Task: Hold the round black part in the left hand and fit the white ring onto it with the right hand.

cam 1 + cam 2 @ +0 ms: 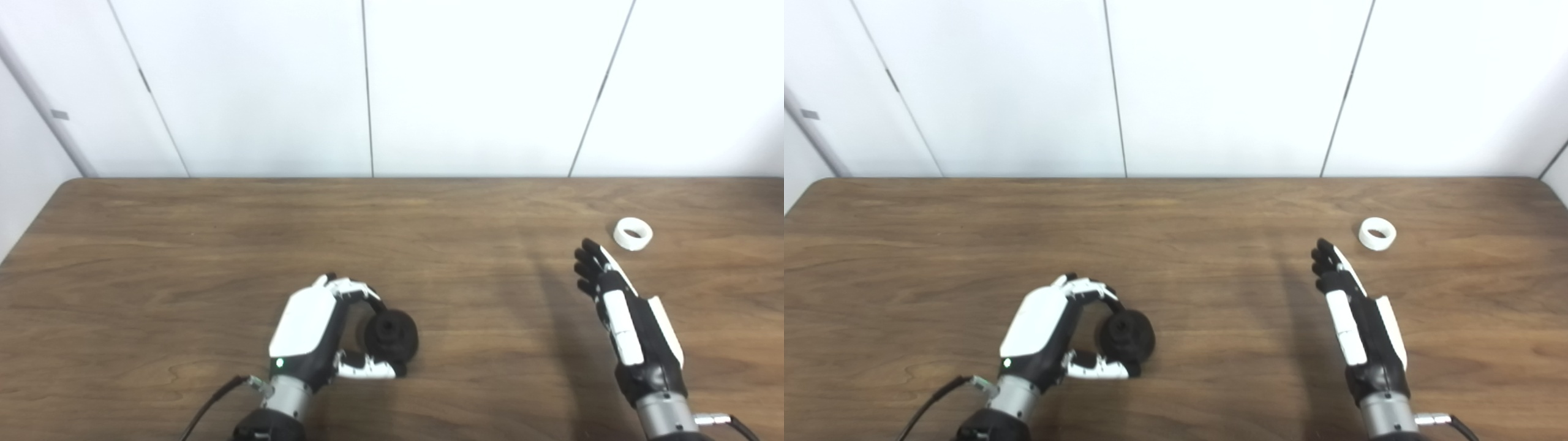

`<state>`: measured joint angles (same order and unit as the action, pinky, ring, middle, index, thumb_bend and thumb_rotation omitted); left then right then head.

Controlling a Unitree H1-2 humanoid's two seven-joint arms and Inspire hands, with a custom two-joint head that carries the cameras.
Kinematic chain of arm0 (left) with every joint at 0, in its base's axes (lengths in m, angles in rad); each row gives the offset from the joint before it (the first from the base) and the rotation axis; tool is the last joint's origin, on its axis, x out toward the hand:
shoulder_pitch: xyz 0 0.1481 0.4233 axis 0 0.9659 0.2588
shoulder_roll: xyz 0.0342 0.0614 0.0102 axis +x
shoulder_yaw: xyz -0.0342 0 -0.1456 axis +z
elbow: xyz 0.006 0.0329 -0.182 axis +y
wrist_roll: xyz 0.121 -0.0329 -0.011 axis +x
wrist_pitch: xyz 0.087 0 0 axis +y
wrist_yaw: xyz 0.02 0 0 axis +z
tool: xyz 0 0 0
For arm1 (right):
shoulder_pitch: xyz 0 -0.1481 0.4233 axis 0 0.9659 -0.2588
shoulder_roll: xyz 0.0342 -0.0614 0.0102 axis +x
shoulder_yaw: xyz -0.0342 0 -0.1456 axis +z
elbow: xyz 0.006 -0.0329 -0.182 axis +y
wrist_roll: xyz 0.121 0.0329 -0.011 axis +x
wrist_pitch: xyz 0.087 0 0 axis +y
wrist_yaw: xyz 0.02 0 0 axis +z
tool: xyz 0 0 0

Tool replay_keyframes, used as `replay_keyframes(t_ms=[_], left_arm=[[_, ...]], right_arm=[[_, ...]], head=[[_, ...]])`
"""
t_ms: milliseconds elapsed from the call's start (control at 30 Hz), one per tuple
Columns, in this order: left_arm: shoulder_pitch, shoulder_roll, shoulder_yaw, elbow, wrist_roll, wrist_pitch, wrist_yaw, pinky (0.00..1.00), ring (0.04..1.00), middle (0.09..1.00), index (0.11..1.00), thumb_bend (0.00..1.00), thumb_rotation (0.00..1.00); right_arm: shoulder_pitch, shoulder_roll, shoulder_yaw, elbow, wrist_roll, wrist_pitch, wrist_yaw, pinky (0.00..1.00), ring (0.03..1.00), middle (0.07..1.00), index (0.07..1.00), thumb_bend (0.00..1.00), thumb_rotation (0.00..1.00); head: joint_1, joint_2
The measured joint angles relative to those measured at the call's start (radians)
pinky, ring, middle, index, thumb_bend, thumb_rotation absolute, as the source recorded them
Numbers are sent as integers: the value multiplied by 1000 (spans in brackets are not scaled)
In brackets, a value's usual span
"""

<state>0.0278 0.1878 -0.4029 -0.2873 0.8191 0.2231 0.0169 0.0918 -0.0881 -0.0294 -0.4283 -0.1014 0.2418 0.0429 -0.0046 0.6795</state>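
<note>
Tabletop white ring (633, 233) beyond right hand (625, 318)

The table (184, 245) is brown wood with darker streaked grain. The round part (392, 335) is matte black all over. The ring (633, 233) is plain white. The left hand (318, 334) has a white back plate, black underside, white-and-black fingers and a small green light near its silver wrist. The right hand (625, 318) is black with white panels and black fingertips. The wall (429, 79) is white with thin dark seams.
</note>
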Motion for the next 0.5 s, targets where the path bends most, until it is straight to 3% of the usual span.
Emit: replay_keyframes(t_ms=[300,500], left_arm=[[30,-19,-49,5,82,-44,-16,923,839,749,486,522,53],[50,-34,-59,23,119,-60,12,916,835,756,485,521,51]], right_arm=[[-11,6,0,-49,-14,60,-2,897,907,916,936,536,1000],[-11,7,-7,-58,-12,65,-2,894,906,918,937,549,1000]], head=[[-14,17],[-20,26]])
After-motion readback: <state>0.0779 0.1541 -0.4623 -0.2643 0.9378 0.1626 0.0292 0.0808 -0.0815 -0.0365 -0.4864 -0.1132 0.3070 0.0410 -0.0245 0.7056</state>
